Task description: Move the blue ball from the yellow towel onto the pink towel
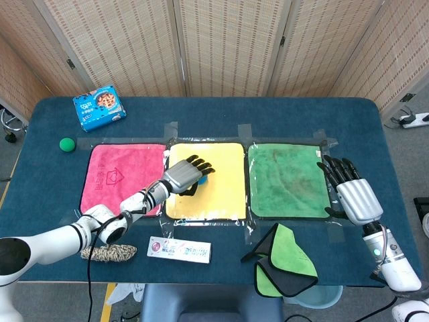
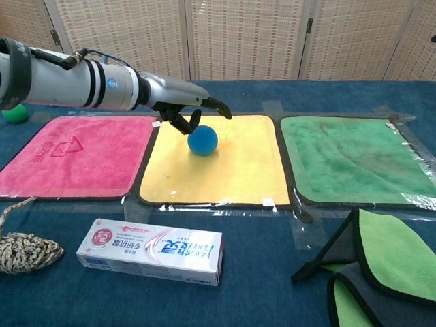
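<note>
Blue ball half-hidden overhead beneath left hand, fingers spread, not gripping.

Bright even overhead light, soft faint shadows, sharp focus throughout.

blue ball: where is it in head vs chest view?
Head view: blue ball mostly hidden under the left robot hand, upper middle of the yellow towel.
Chest view: ball in plain sight, centre-left, just below the robot hand's fingers.
Shared landmark: the toothpaste box on the table's near edge.
</note>
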### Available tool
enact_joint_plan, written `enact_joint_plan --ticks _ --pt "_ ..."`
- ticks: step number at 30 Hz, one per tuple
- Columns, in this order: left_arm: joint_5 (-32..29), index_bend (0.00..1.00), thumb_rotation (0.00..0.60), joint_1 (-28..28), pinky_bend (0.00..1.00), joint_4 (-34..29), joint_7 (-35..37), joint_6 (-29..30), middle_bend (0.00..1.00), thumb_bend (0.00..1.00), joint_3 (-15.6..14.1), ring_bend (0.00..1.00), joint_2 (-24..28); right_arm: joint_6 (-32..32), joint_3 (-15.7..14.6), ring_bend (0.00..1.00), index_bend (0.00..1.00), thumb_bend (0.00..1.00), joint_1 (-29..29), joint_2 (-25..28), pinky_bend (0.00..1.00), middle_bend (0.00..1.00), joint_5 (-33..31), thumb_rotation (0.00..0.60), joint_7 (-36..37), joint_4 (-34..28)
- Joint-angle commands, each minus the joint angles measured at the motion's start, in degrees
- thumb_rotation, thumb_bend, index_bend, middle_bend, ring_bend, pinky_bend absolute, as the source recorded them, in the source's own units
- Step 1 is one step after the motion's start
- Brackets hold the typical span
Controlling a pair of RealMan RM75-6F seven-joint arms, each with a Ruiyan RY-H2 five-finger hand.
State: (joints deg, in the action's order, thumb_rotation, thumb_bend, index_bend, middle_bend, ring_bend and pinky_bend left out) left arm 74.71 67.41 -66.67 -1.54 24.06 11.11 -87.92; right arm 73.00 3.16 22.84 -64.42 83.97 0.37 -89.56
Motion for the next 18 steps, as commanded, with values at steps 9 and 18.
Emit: enact_joint_plan --ticks 9,18 --pt "-4.7 0.16 0.381 2.3 0.01 3.6 -3.0 -1.7 0.1 1.0 -1.5 0.09 -3.7 -0.6 0.4 0.0 0.0 0.08 -0.4 -0.9 0.0 0.0 0.4 0.6 0.6 1.2" --pt "-7.1 0.19 0.364 3.9 0.01 5.4 -6.3 -1.3 0.13 1.0 -2.7 0.1 -6.1 -0.6 0.6 0.0 0.0 0.08 -0.9 -1.3 0.0 0.0 0.7 0.6 1.6 2.0"
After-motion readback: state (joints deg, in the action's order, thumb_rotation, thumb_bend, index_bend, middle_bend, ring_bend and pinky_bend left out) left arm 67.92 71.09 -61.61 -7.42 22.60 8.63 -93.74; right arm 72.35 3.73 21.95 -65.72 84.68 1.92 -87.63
